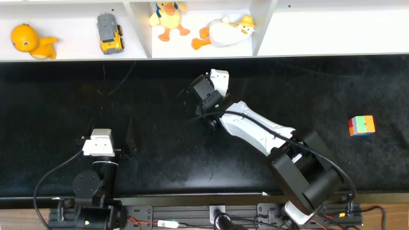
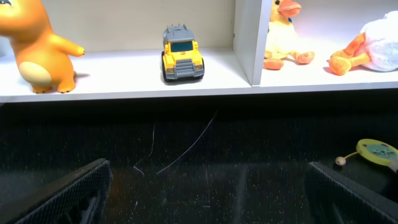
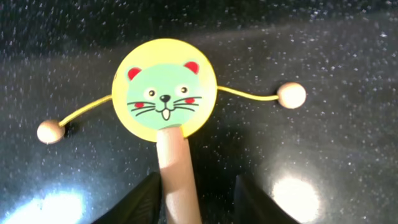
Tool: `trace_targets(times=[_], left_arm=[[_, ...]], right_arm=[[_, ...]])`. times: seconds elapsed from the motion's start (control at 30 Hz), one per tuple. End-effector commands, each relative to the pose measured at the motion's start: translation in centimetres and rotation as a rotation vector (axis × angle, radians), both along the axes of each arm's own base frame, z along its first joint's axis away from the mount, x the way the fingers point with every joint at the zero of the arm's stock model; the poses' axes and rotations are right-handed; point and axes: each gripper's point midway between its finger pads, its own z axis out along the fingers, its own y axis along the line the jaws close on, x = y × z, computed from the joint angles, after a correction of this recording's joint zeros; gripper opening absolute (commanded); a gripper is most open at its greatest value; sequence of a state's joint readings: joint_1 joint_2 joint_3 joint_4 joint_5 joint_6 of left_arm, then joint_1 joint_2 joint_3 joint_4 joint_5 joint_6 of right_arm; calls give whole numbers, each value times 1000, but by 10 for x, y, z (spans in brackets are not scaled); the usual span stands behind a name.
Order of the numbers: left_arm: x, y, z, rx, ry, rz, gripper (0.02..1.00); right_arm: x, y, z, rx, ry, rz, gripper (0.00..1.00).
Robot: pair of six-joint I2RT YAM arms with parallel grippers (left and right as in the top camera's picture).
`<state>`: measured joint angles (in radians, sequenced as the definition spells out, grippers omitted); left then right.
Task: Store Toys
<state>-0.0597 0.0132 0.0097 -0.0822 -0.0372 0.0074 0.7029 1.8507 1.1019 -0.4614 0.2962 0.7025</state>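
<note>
The right gripper (image 3: pixel 199 185) is hanging over the middle of the black worktop (image 1: pixel 160 160), a touch toward 12 o'clock. Its fingers are parted narrowly and straddling the wooden handle (image 3: pixel 177 168) of the rattle drum (image 3: pixel 165 87). 1 finger is sitting close against the handle and the other is showing a gap, so nothing is clamped.

The drum is lying flat on the worktop with its green cat face up. Its 2 beads (image 3: pixel 291 95) are trailing out on strings to either side.

Over at 8 o'clock the left gripper (image 2: pixel 211 199) is hovering high with its fingers spread wide, holding nothing and facing the shelf (image 1: pixel 77 54).

That white shelf is running along the 12 o'clock edge. At 10 o'clock an orange dinosaur-like figure (image 1: pixel 29 40) and a yellow truck (image 1: pixel 110 33) are sharing 1 compartment. In the next compartment, at 12 o'clock, a yellow plush duck (image 1: pixel 169 19) is sitting upright just beside a white plush duck (image 1: pixel 223 32) lying on its side.

Out at 3 o'clock a multicoloured cube (image 1: pixel 361 125) is sitting alone on the worktop, well apart from both arms.
</note>
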Motion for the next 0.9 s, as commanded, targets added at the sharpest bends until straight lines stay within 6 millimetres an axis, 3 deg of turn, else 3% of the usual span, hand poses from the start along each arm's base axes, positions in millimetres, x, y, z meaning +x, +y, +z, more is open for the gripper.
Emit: trace_targets(times=[0.03,0.2,0.4,0.53,0.67,0.73,0.9], left_arm=[[-1,-4,1,17,-7,-19,998],[-1,-4,1,17,-7,-19,998],[-1,-4,1,17,-7,-19,998],[-1,-4,1,17,-7,-19,998],[-1,-4,1,17,-7,-19,998],[-1,-4,1,17,-7,-19,998],[-1,-4,1,17,-8,-19,998]], right_arm=[[-6,6,-11,16,43,6,226],[-9,2,-6,20,55,3,60],[-25,-30,19,33,34,-35,42],[-49,-77,35,27,18,-98,42],[-70,-144,57,-50,16,-208,42],[-69,-166,70,-95,5,-203,45],[-40,-207,105,-176,-45,-124,42]])
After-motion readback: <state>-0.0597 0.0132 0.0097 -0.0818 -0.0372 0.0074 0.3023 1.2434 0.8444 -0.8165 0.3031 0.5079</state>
